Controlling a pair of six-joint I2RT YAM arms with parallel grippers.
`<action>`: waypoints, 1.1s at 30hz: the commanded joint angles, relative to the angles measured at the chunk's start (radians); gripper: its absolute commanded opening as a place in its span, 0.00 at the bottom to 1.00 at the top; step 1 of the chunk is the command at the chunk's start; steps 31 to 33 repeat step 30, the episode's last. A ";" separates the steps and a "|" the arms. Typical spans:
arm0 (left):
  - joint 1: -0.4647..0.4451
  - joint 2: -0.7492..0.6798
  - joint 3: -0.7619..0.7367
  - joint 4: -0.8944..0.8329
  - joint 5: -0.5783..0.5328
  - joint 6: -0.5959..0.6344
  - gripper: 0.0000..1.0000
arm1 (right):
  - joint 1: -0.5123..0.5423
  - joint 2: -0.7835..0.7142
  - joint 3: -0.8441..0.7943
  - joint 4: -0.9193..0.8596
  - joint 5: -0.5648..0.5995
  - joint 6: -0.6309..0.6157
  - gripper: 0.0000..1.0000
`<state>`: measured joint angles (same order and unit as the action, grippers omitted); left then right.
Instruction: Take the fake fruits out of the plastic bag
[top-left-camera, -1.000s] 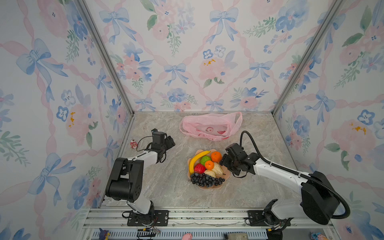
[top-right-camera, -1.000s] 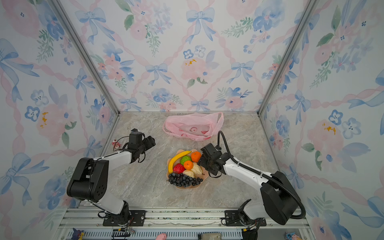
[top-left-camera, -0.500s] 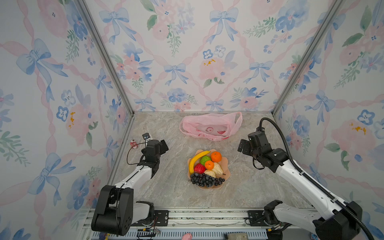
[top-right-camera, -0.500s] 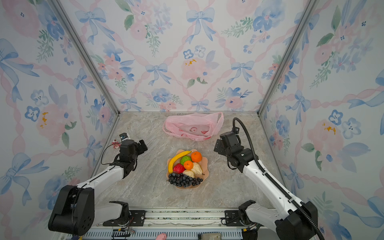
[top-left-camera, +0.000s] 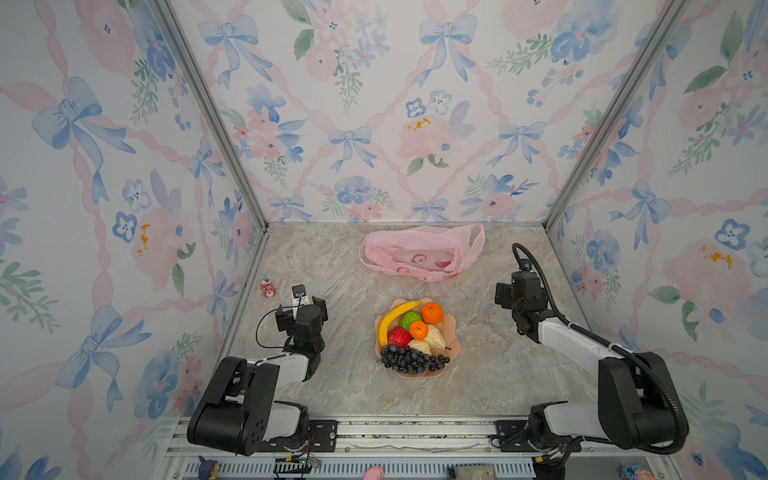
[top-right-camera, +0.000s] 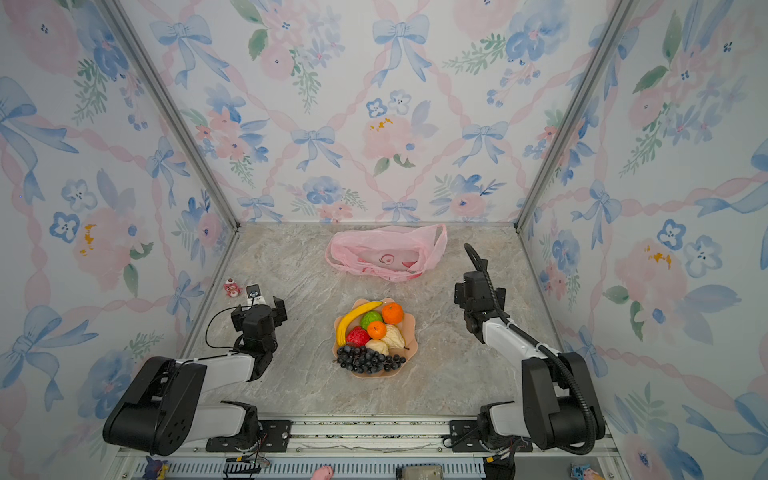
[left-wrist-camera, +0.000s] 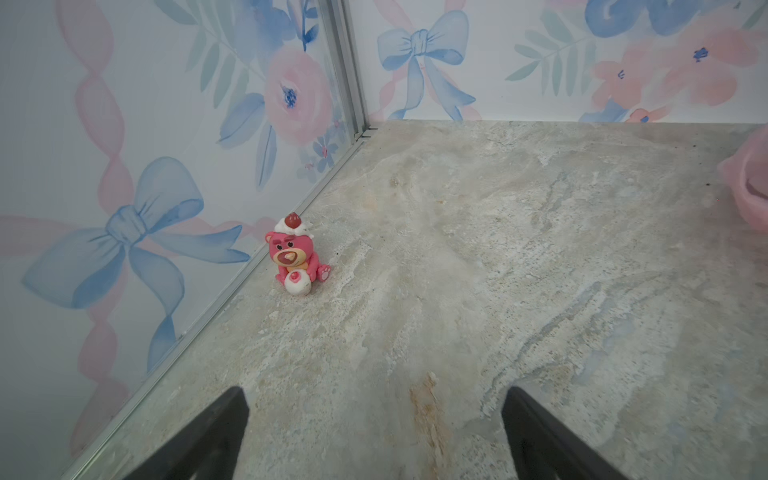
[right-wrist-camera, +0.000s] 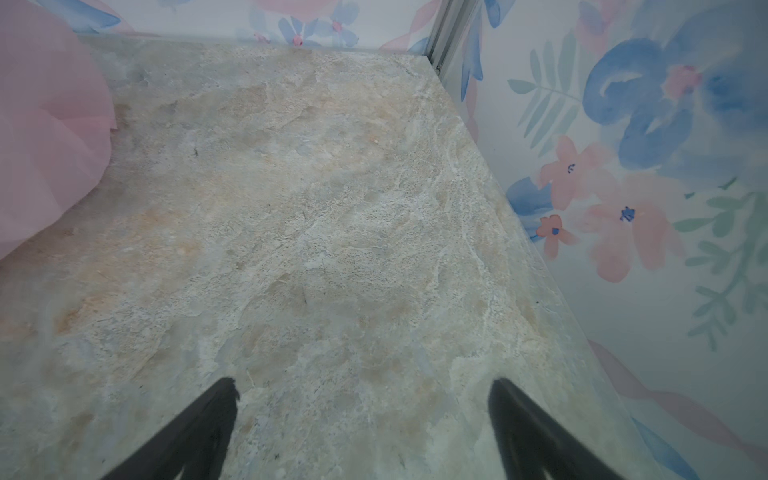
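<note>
Fruits lie heaped on the plate near the middle of the desk, well apart from the bag. The bag lies slack at the back edge. Left gripper: jaws spread wide, nothing held, near the left edge by a figurine. Right gripper: likewise wide and empty, near the right edge.
</note>
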<state>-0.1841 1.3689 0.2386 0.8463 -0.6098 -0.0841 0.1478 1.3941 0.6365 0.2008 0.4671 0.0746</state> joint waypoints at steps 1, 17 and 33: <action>0.026 0.043 0.014 0.214 0.137 0.097 0.98 | -0.034 0.055 -0.037 0.266 -0.108 -0.065 0.97; 0.151 0.203 -0.024 0.420 0.429 0.033 0.98 | -0.111 0.151 -0.241 0.694 -0.402 -0.070 0.97; 0.151 0.202 -0.022 0.420 0.430 0.033 0.98 | -0.101 0.148 -0.233 0.675 -0.362 -0.070 0.97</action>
